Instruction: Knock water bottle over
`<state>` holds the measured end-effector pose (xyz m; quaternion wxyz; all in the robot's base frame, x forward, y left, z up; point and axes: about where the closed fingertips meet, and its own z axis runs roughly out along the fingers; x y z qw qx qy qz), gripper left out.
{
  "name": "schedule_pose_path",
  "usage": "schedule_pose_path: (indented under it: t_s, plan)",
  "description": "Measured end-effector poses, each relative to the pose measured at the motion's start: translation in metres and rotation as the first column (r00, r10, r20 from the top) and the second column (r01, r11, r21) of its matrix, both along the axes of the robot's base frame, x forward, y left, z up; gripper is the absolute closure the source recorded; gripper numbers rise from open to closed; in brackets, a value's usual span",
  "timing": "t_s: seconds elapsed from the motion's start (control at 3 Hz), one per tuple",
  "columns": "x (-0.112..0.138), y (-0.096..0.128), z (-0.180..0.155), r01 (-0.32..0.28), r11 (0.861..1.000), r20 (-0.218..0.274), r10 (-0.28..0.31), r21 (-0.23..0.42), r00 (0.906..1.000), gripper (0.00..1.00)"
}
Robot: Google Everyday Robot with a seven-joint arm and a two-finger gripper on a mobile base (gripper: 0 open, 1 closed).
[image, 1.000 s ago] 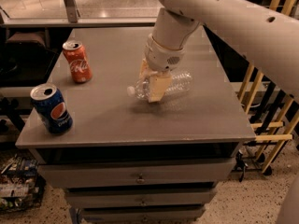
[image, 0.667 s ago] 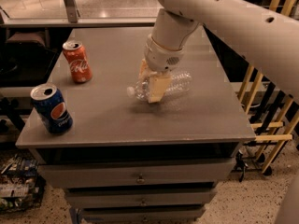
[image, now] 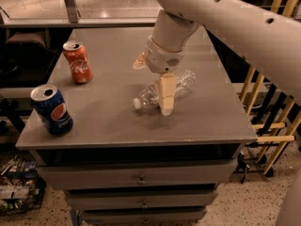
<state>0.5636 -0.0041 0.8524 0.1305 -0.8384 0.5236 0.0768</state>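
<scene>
On the table [image: 117, 46]: water bottle [image: 183, 81] lies on its side, cap toward the front left.
Pincer: I see the gripper [image: 151, 88] right over the bottle.
Grip: fingers apart, the near one across the bottle's middle.

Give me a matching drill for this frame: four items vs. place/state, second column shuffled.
Items
A. water bottle
B. Coca-Cola can
C. Pepsi can
D. claw

Place or state
1. upright, at a front corner of the table
2. hanging from the arm over the middle of the table, right at the bottle
3. lying on its side
4. upright, farther back along the same side edge

Pairs: A-3, B-4, C-1, D-2
</scene>
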Motion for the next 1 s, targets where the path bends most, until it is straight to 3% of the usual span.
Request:
schedule_pose_path:
  t_s: [0.33, 1.0]
  plan:
    - [0.0, 0.0, 0.0, 0.0, 1.0, 0.0, 0.0, 0.0, 1.0, 0.0]
    - [-0.005, -0.052, 0.028, 0.106, 0.993, 0.095, -0.101, -0.051, 0.9904, 0.0]
